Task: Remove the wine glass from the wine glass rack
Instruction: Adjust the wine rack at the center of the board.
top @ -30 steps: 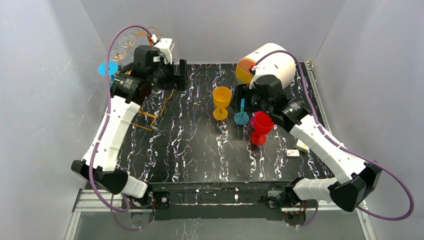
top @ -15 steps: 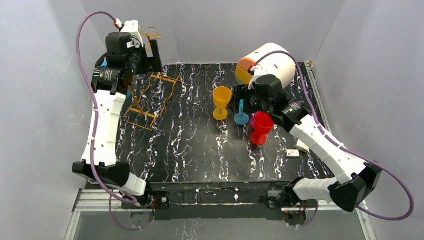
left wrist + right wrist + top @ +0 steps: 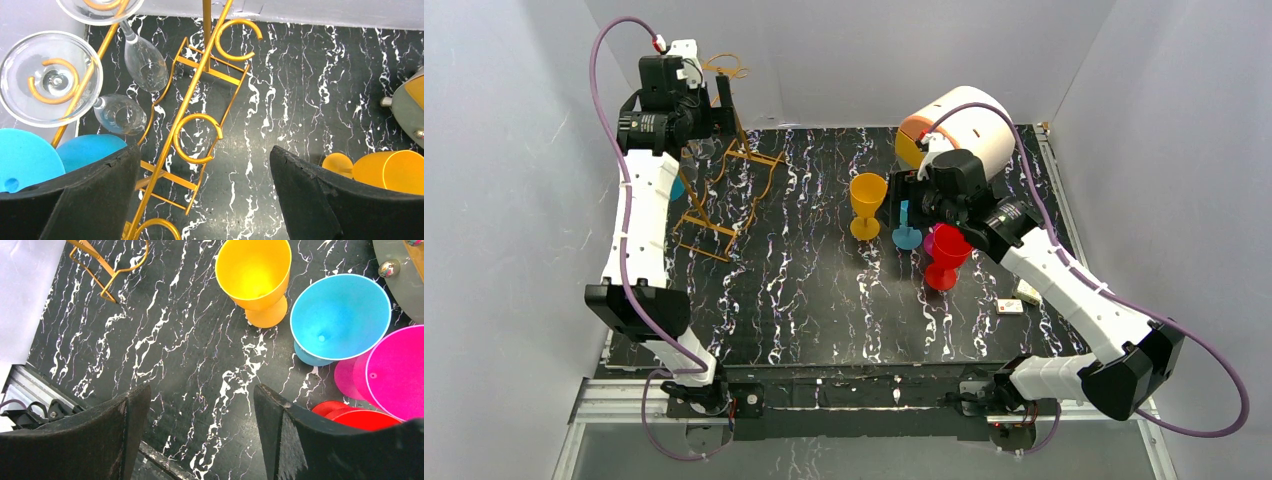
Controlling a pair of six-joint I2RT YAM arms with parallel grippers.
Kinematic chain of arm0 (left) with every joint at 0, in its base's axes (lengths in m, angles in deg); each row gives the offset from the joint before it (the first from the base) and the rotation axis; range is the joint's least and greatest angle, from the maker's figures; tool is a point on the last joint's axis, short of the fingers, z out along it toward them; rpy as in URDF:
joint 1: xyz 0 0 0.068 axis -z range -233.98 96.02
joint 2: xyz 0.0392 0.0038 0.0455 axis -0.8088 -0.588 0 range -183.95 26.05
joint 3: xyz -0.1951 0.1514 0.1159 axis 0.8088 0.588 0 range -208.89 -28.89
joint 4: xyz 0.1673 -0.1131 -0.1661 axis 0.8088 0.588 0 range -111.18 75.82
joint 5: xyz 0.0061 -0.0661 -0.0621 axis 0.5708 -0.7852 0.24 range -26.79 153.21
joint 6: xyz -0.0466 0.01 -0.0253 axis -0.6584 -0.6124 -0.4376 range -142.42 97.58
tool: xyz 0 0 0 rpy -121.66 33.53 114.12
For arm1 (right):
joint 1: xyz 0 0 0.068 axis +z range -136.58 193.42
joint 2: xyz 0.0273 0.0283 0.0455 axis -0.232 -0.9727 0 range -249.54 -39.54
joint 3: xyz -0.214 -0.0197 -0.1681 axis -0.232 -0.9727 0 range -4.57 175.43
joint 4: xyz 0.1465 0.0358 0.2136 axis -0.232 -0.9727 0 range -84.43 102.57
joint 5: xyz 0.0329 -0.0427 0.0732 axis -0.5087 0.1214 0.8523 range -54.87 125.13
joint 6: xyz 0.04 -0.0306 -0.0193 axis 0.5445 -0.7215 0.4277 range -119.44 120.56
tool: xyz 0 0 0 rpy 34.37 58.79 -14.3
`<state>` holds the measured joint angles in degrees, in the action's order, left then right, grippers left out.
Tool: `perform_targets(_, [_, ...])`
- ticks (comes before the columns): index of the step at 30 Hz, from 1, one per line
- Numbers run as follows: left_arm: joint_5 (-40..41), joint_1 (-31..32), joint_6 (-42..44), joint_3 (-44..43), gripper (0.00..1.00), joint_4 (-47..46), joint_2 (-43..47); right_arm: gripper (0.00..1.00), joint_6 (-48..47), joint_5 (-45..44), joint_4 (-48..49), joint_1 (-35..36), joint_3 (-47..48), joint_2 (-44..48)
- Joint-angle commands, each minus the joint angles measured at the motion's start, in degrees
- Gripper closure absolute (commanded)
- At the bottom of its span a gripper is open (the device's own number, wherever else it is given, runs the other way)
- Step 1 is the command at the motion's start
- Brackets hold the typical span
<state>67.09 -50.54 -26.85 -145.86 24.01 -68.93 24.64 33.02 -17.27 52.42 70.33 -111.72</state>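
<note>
The gold wire wine glass rack [image 3: 729, 68] stands at the back left of the table; in the left wrist view its post and loop hooks [image 3: 197, 137] run between my fingers. Two clear wine glasses [image 3: 50, 80] [image 3: 146, 62] hang upside down from its hooks at the upper left, and a blue glass [image 3: 30, 160] hangs beside them. My left gripper [image 3: 714, 105] [image 3: 205, 165] is open and empty above the rack, right of the glasses. My right gripper [image 3: 902, 190] [image 3: 200, 405] is open and empty above the coloured cups.
A yellow goblet [image 3: 867, 200], a blue one [image 3: 907, 232], a magenta one [image 3: 395, 370] and a red one [image 3: 946, 255] stand mid-table. A white and orange drum [image 3: 959, 125] lies at the back right. Small boxes [image 3: 1016, 300] sit near the right edge. Grey walls enclose the table.
My left arm has swung back and left, from in front of the rack to above it. The right arm has barely moved.
</note>
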Motion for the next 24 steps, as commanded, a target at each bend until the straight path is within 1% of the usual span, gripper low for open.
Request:
perform_targets(1, [-2.12, -0.36, 1.94, -2.78, 0.02, 2.11, -0.72, 0.17, 0.18, 1.11, 1.68, -0.24, 2.61, -0.5])
perform_targets(4, [-2.01, -0.36, 2.18, -2.81, 0.02, 4.36, -1.49, 0.17, 0.18, 1.23, 1.81, -0.22, 2.57, -0.67])
perform_targets(8, [-3.87, -0.34, 1.93, -2.63, 0.02, 5.33, -1.12, 0.17, 0.18, 1.59, 1.98, -0.24, 2.63, -1.0])
perform_targets(9, [-5.67, -0.32, 1.37, -2.54, 0.02, 5.3, -0.89, 0.17, 0.18, 1.74, 2.07, -0.23, 2.69, -1.17])
perform_targets(13, [-10.34, -0.37, -1.81, -2.24, 0.02, 4.16, -0.26, 0.17, 0.4, 1.75, 2.07, -0.2, 2.73, -1.39])
perform_targets(20, [-14.4, -0.45, -7.43, -2.36, 0.02, 2.01, -0.93, 0.17, 0.62, 1.76, 2.07, -0.24, 2.37, -0.69])
perform_targets(24, [-18.68, -0.45, -11.12, -2.46, 0.02, -0.14, -1.75, 0.17, 0.87, 1.76, 2.16, -0.16, 2.15, -0.35])
